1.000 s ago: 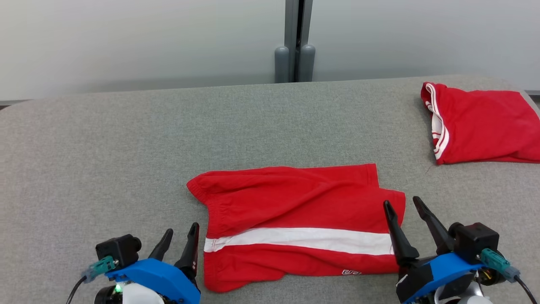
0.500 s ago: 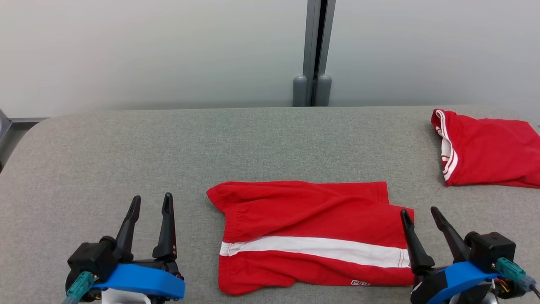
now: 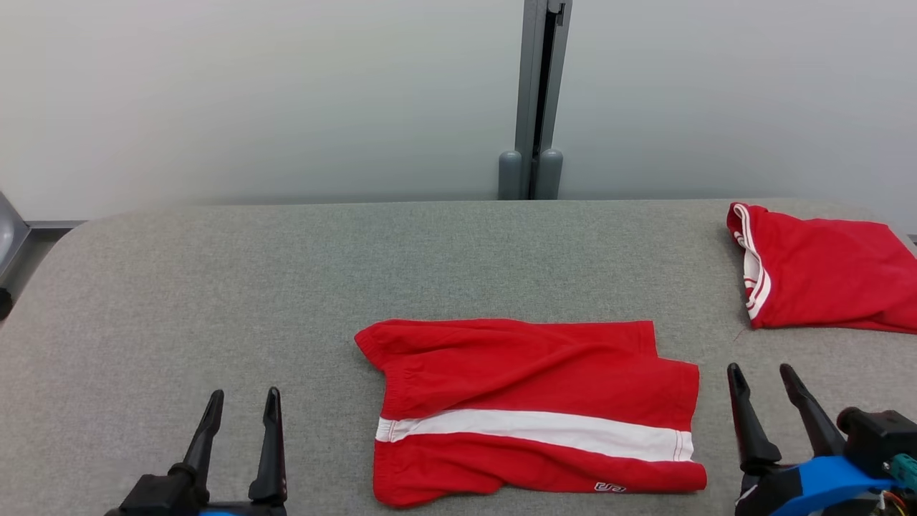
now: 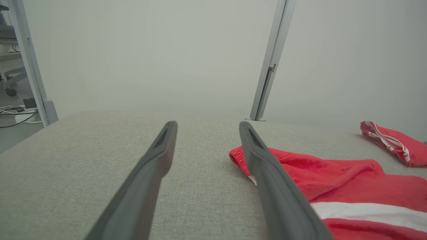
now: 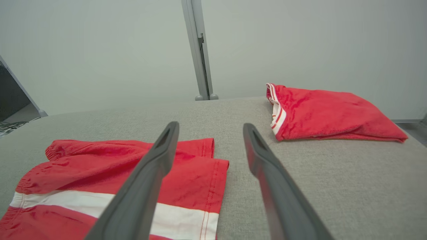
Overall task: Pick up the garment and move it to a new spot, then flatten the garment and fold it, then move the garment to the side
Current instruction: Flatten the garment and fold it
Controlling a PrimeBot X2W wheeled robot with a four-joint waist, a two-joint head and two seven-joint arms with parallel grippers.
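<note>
Red shorts w/ white stripe lie folded flat mid grey padded table. Long axis runs L–R: elastic waistband end toward robot's left, leg hems toward its right. Left gripper & right gripper flank them, fingers spread, holding nothing. 2nd red garment sits far right.

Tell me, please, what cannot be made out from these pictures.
Head view: the second red garment is cut off by the right edge.
Head view: the logo on the folded shorts is too small to read.
Left wrist view: a finger hides part of the shorts' waistband.
</note>
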